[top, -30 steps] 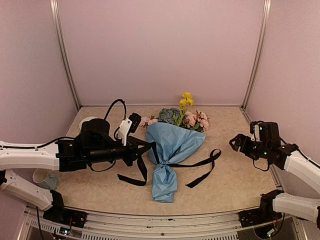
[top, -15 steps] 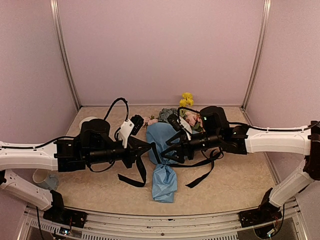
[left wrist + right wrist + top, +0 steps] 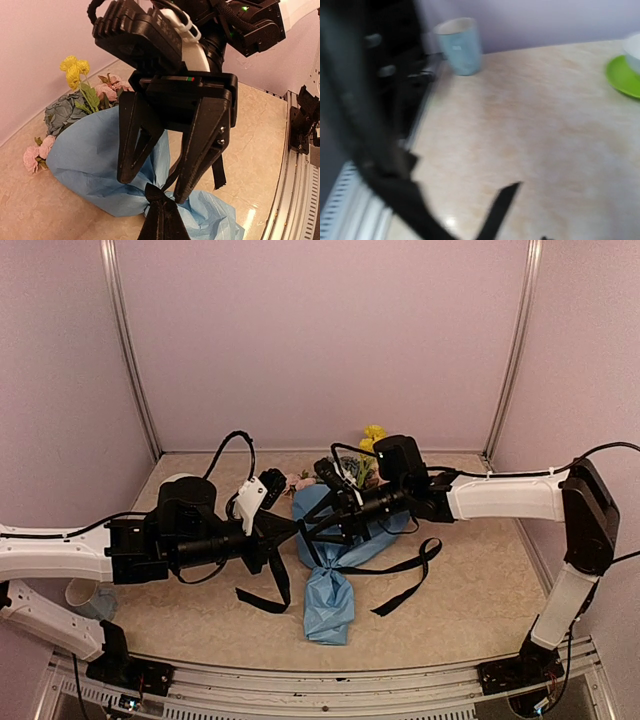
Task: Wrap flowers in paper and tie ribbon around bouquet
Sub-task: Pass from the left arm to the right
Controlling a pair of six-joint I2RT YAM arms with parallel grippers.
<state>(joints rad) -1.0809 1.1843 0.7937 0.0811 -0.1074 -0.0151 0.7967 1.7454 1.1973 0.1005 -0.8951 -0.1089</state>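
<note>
The bouquet (image 3: 330, 600) lies mid-table: light-blue paper (image 3: 90, 160) bunched round the flowers (image 3: 75, 67), which are yellow, pink and blue-green. A black ribbon (image 3: 405, 565) is knotted round the paper's neck (image 3: 154, 192). My left gripper (image 3: 288, 530) is shut on the ribbon strands left of the knot; its own fingertips show at the bottom of the left wrist view. My right gripper (image 3: 155, 186) reaches over the bouquet, jaws apart, one fingertip on each side of the ribbon my left gripper holds up. The right wrist view is blurred and shows a piece of ribbon, a cup and a green saucer.
A pale blue cup (image 3: 459, 45) (image 3: 85, 595) stands near the front left edge, under my left arm. A green saucer (image 3: 625, 75) with something white on it sits at the back left. Ribbon tails trail on both sides of the bouquet. The metal front rail (image 3: 330, 680) bounds the table.
My right arm has swung in from the far right to above the bouquet, its jaws narrowing round the raised ribbon. The left arm and the bouquet have stayed put.
</note>
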